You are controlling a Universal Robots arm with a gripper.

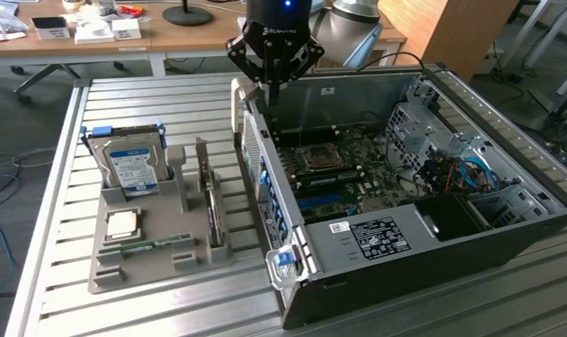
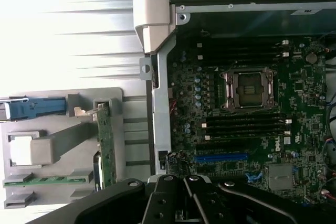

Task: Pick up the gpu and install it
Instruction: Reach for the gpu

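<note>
Finds the gpu [image 1: 211, 210] standing on edge in a slot of the grey moulded holder [image 1: 115, 277]: thin, flat green board, long axis running alongside the perforated metal wall of the open computer case [image 1: 434, 267]. Places it toward the exterior view's left of the gripper [image 1: 272, 90], well apart, that wall between. Hovers over the case's far corner, jaws pinched shut on nothing.
</note>
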